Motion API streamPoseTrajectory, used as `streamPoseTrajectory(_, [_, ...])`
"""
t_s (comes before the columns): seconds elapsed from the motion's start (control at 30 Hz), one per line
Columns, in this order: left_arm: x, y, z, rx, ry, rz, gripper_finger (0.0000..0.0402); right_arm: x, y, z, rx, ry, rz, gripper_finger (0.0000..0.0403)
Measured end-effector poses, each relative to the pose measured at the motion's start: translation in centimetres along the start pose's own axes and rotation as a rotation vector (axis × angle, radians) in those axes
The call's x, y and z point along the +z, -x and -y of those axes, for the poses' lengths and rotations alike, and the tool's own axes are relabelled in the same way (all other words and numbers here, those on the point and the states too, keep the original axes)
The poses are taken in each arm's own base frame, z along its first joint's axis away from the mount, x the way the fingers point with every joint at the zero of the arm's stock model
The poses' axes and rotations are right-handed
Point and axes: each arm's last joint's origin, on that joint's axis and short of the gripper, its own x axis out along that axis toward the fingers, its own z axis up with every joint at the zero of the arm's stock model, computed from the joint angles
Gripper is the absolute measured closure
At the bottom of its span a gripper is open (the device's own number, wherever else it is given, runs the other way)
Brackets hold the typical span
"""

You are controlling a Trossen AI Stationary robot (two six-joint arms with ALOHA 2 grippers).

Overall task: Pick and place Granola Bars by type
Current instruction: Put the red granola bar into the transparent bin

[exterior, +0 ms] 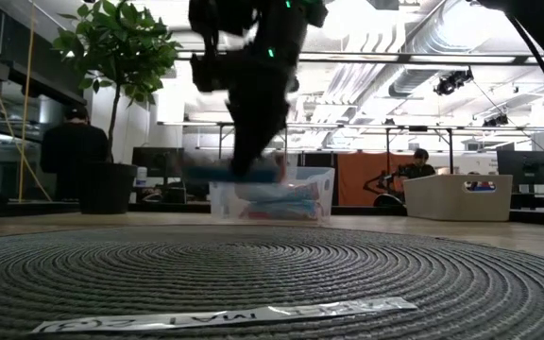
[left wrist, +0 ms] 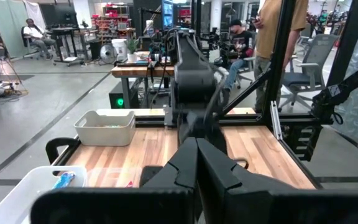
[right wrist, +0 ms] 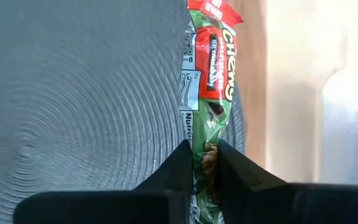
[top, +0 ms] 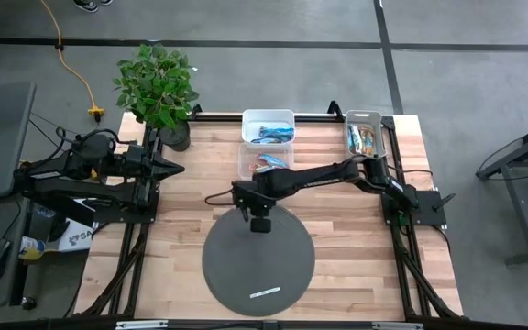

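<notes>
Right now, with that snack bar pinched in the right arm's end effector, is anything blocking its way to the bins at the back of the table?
Nothing visible does. The right end effector holds the green granola bar over the round grey mat; only bare wood lies between it and the bins.

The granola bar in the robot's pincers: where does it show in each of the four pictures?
High view: hidden under the right tool, at the round grey mat's far edge.
Low view: cannot tell; the tool blurs over the clear bin.
Left wrist view: not visible.
Right wrist view: the granola bar, green with a red label, is pinched between the fingers.
Shared landmark: the mat.
</notes>
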Motion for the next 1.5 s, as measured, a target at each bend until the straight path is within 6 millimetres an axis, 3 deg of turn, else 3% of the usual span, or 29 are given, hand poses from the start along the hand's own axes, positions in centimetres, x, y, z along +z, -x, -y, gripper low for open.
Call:
streamPoseTrajectory(0.47, [0.0, 0.0, 0.0, 0.000, 0.000, 0.000, 0.0401, 4.2, 11.1, -0.1, -0.003, 0.009, 0.211, 0.0365])
streamPoseTrajectory(0.67, [0.0, 0.0, 0.0, 0.000, 0.000, -0.001, 0.0401, 3.4, 14.5, 0.8, -0.063, -0.017, 0.316, 0.0365])
streamPoseTrajectory(0.87, [0.0, 0.0, 0.0, 0.000, 0.000, 0.000, 0.0401, 2.5, 17.7, 2.9, -0.219, -0.070, 0.353, 0.0366])
streamPoseTrajectory(0.97, [0.0, 0.0, 0.0, 0.000, 0.000, 0.000, 0.0401, 1.8, 18.8, 4.6, -0.285, -0.107, 0.342, 0.0365])
streamPoseTrajectory(1.17, [0.0, 0.0, 0.0, 0.000, 0.000, 0.000, 0.0401, 0.9, 19.3, 8.4, -0.396, -0.147, 0.280, 0.0364])
streamPoseTrajectory(1.33, [0.0, 0.0, 0.0, 0.000, 0.000, 0.000, 0.0401, 0.6, 19.2, 11.3, -0.447, -0.034, 0.225, 0.0364])
streamPoseTrajectory(1.5, [0.0, 0.0, 0.0, 0.000, 0.000, -0.001, 0.0401, 0.5, 17.9, 13.6, -0.473, 0.057, 0.148, 0.0363])
